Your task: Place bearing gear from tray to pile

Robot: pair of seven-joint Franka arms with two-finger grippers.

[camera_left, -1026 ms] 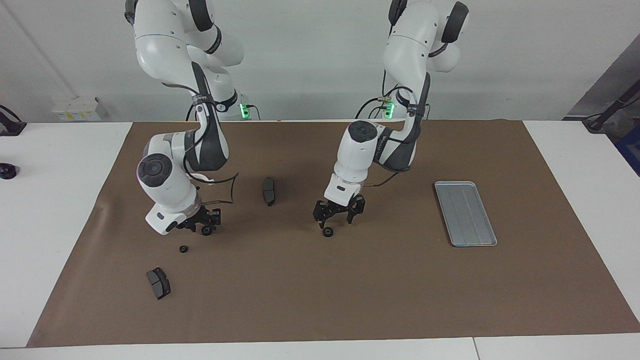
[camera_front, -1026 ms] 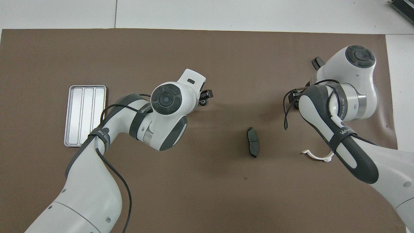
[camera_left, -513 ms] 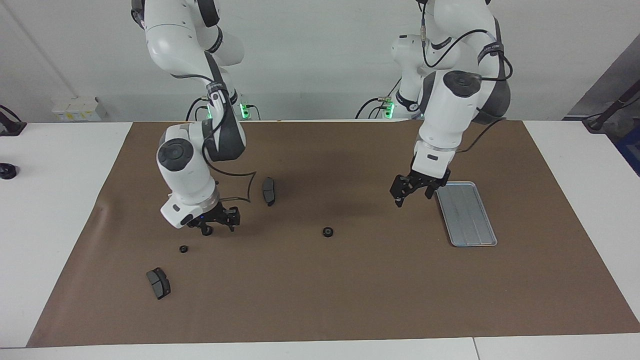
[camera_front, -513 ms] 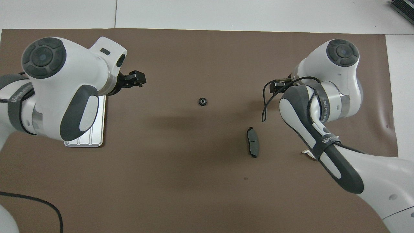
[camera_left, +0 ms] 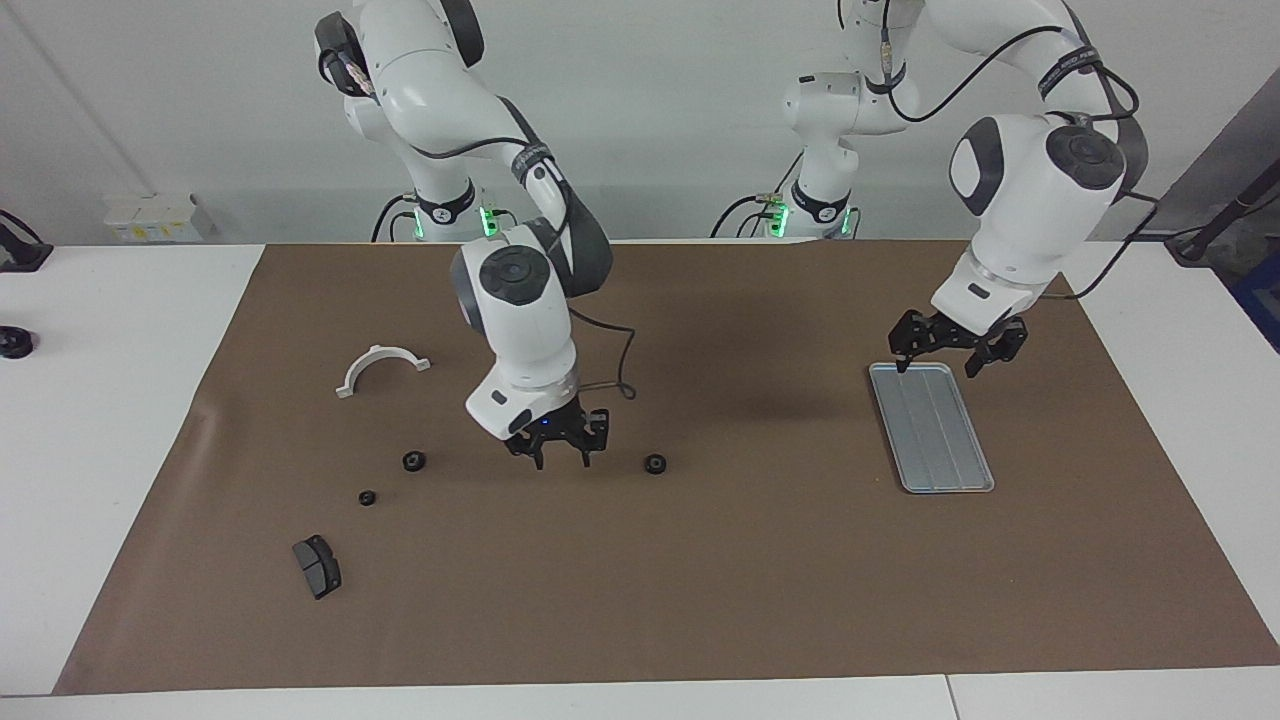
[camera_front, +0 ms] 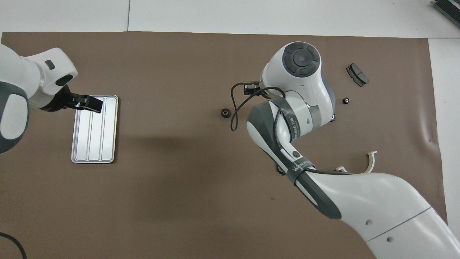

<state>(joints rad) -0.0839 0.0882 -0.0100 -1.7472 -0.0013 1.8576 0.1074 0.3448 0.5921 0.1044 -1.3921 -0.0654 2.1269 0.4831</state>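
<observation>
Bearing gear lies on the brown surface, just beside our right gripper, on the side toward the left arm's end; in the overhead view it sits at. The right gripper hangs low over the surface with its fingers spread apart and nothing between them.

A second gear rests on the surface toward the right arm's end from those fingers, and a smaller black ring lies near it, farther from the robots. A white curved bracket lies nearer to the robots than these two. A dark brake pad lies farther from the robots than the ring.

Our left gripper hovers over the end of the tray farthest from the robots, fingers parted and empty. We see the tray's ridged floor bare; in the overhead view it lies at, with the left gripper above its rim.
</observation>
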